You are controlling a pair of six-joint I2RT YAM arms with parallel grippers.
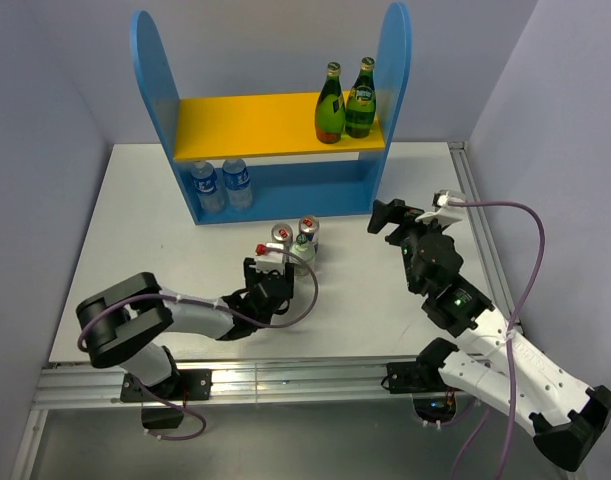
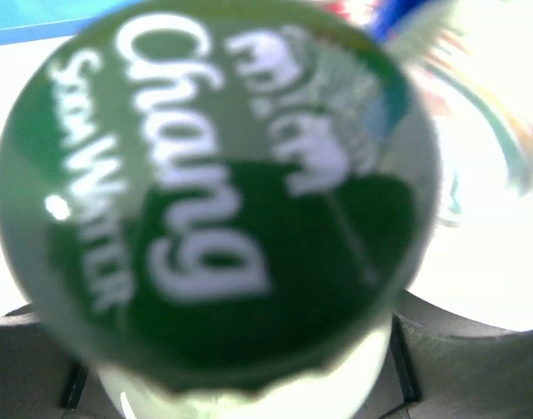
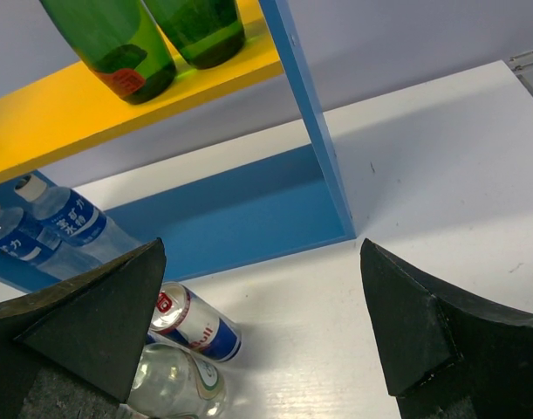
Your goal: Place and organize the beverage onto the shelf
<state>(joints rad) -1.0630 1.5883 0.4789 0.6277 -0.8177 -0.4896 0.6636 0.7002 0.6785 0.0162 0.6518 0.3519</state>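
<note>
The left gripper [image 2: 240,375] is straddling the Chang soda-water bottle [image 2: 222,201] standing on the table [image 1: 135,220] before the shelf [image 1: 275,125], its grip perhaps not yet made as blur is hiding contact, while the right gripper [image 3: 263,262] is hanging wide open and empty; the glass, likely heavy and slick, is asking for a mid-body hold.

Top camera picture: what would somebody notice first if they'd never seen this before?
The big shelf at the back of the table, with bright blue sides and a yellow board, grabs the eye first. Two green bottles stand at the right end of the yellow board, and two water bottles stand at the left on the blue base. In front, a small bunch of drinks sits beside the left gripper.
</note>
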